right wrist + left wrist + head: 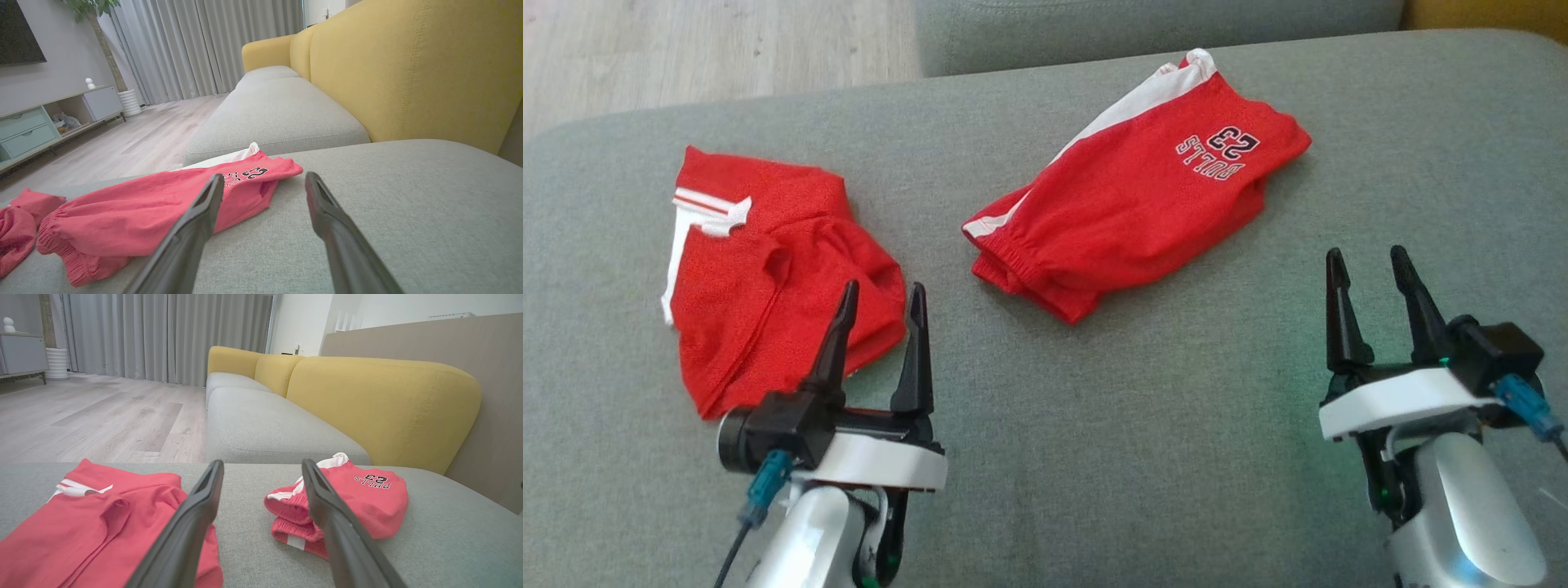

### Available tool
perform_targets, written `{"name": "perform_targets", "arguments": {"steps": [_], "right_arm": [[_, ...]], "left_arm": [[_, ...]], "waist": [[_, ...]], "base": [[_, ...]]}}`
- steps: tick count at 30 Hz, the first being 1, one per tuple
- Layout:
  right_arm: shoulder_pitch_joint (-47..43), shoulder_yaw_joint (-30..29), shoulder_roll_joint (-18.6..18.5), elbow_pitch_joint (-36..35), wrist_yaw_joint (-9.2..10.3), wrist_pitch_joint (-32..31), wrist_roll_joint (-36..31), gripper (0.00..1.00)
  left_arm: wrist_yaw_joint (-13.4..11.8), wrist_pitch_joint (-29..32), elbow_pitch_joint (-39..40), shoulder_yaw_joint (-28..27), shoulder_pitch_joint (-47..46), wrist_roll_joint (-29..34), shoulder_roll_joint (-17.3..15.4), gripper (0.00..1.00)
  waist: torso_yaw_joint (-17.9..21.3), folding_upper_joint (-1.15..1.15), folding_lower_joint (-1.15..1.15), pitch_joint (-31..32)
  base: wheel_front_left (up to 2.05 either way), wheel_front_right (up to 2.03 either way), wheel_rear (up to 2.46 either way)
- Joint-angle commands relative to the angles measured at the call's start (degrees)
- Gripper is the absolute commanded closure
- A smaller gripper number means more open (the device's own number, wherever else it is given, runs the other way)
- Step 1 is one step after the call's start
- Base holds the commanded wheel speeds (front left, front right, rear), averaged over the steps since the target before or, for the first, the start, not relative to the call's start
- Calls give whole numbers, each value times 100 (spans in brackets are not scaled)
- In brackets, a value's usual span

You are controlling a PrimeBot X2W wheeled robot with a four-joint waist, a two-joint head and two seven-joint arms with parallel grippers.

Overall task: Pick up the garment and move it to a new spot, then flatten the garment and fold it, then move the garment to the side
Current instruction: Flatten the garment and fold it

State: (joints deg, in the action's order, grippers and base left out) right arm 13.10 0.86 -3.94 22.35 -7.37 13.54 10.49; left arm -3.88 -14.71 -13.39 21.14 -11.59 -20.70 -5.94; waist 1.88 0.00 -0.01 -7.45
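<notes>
**Q:** Which containers are visible, and what is in them?
**A:** The cabinet (45,118) is at the middle left of the right wrist view. Its open compartment holds crumpled items (65,121) that are too small to identify. Two pale green drawers (24,130) below and to the left of it are closed. A white ribbed pot (130,102) beside the cabinet holds a plant.

**Q:** What writing can be read?
**A:** The red shorts (1143,204) carry the print (1217,151) "BULLS" and "23" in dark, white-edged characters. It reads upside down in the head view.

**Q:** Where are the garments?
**A:** Both lie on the grey sofa seat (1094,425). The shorts are folded at the upper centre of the head view. The red top (768,269), with white trim, lies rumpled at the left, well apart from the shorts.

**Q:** What is the finger state?
**A:** On the left gripper (885,287) the fingers are spread and grasp nothing, with the tips over the lower right edge of the top. The right gripper (1365,251), at the lower right, is likewise spread and empty above bare cushion.
</notes>
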Motion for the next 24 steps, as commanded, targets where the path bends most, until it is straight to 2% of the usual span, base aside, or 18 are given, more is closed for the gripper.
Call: {"name": "perform_targets", "arguments": {"steps": [1, 7, 10, 14, 18, 24], "right_arm": [[100, 111, 52, -295, -12, -32, -62, 0], [331, 9, 49, -629, -12, -252, -196, 0], [789, -157, -86, -712, -12, -537, -99, 0], [1511, -350, -480, -611, -12, -1094, 65, 0], [2262, -410, -899, -118, -12, -1573, 95, 0], [2944, -670, -1161, 987, -12, -1878, -81, 0]], "left_arm": [[67, -29, 190, -259, -127, 107, 23, 0], [238, -29, 213, -340, -261, 333, 144, 0], [292, -29, 244, -371, -363, 410, 188, 0], [387, -29, 249, -334, -554, 469, 244, 0], [442, -29, 244, -251, -771, 461, 289, 0], [431, -29, 254, -77, -965, 345, 303, 0]], "waist": [[-30, 0, 1, -54], [-191, 0, 1, -385], [-294, 0, 1, -612], [-531, 0, 1, -908], [-848, 0, 1, -1213], [-1210, 0, 1, -1524]], "base": [[0, 0, 0], [0, 0, 0], [0, 0, 0], [0, 0, 0], [0, 0, 0], [0, 0, 0]]}}
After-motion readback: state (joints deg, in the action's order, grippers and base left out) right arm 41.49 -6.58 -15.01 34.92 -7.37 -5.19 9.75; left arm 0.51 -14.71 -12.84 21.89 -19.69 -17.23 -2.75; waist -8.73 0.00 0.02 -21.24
